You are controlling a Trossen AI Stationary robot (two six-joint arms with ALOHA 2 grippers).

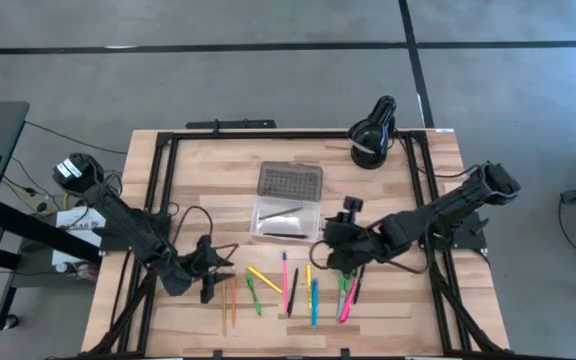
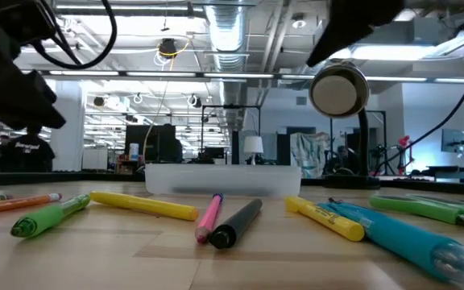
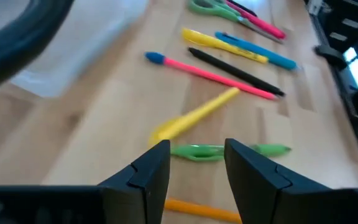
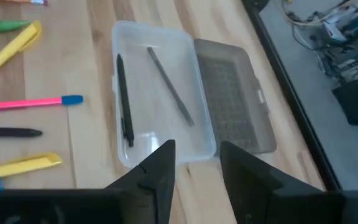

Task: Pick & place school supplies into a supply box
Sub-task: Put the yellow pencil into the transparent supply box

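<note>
Left gripper (image 1: 211,272) sits at about 8 o'clock on the wooden surface (image 1: 168,310), jaws released, holding nothing. In the left wrist view its jaws stand apart over a green marker (image 3: 229,150) and an orange pencil (image 3: 197,210), not touching either as far as can be told. A yellow highlighter (image 3: 194,116) lies tilted just past the green marker.

The loose supplies spread along the 6 o'clock edge of the surface. From the left: orange pencils (image 1: 228,300), green marker (image 1: 254,296), yellow highlighter (image 1: 263,277), pink pen (image 1: 285,280), black pen (image 1: 293,288), yellow marker (image 1: 308,280), blue marker (image 1: 314,303). Further right, a pink marker (image 1: 348,303) and green-handled scissors (image 1: 342,296) lie close together, partly under the right arm.

The box (image 1: 286,218) sits at the centre of the surface, clear tray open, grey dotted lid (image 1: 290,181) folded flat toward 12 o'clock. In the right wrist view the tray holds a black pen (image 4: 124,109) and a grey pencil (image 4: 170,86), apart from each other.

Right gripper (image 1: 334,253) sits just at the 4 o'clock corner of the box, above the surface. Jaws parted, nothing between them; the box's near corner shows through the gap.

A black round lamp (image 1: 373,132) stands at 1 o'clock near the far edge.
</note>
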